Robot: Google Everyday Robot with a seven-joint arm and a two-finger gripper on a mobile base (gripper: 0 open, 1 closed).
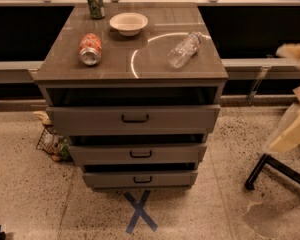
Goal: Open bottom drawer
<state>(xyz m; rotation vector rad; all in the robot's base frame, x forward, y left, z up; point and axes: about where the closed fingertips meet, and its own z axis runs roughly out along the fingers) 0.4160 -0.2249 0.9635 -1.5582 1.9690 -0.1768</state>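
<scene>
The cabinet (135, 64) has three grey-brown drawers, each with a small black bar handle. The bottom drawer (105, 179) is the lowest, just above the floor, with its handle (142, 179) at mid-front. A dark gap shows above its front, as with the two drawers above it. My gripper shows blurred in the camera view. A pale blurred shape (292, 129) at the right edge, my gripper, stays away from the drawers.
On the cabinet top lie a red can (90, 49) on its side, a plastic bottle (184, 49) on its side, a white bowl (128, 23) and a green can (95, 1). A blue tape X (140, 211) marks the floor. A wire basket (52, 143) stands left. Black legs (275, 171) stand right.
</scene>
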